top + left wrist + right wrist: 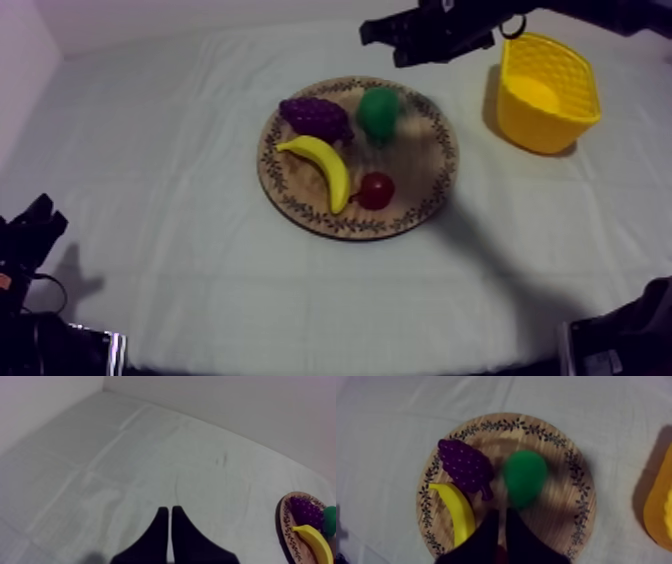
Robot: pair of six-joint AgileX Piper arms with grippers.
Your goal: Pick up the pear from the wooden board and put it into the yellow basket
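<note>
The pear (380, 112) lay on the wooden board (425, 160), on the half nearer the yellow basket (540, 125), which stood off the board and apart from it. A bunch of grapes (316, 117) lay just beside the pear toward the board's other half, with the banana (322, 167) beyond that. The right gripper (502, 512) hung over the board just short of the pear, its two fingers slightly apart and opening as a narrow wedge with nothing between them. The left gripper (166, 509) sat well away from the board over bare cloth (125, 476), its fingers pressed together. The step in hand looked like the approach, so the fingers would have to spread further before any descent. A good grasp would probably centre over the pear's broad body, straddle it without nudging the grapes, and then lift clear of the board's rim before moving toward the basket.
</note>
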